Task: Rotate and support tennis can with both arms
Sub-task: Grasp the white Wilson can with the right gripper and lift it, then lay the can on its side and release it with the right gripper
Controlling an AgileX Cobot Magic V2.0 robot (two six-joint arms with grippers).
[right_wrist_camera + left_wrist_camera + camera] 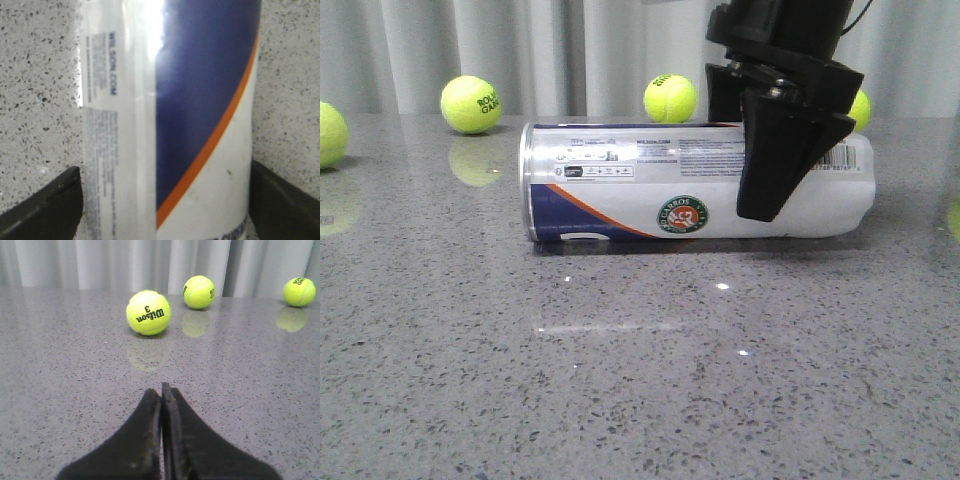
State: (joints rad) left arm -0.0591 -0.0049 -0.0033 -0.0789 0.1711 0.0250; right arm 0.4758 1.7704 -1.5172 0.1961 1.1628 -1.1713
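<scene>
Grey speckled counter [620,400], pale curtain behind: tennis can [650,180] lying on its side mid-frame, silver rim pointing left.

Right tool [775,150] sits over the can's right end, fingers [45,212] spread either side of it; contact not clear, looks set to grip and turn. Left tool [161,435] pressed together, holding nothing, over bare counter facing a Wilson ball [148,312], likely parked until support is needed.

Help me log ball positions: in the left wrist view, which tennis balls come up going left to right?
Wilson 3 ball → middle ball → far-right ball.
</scene>
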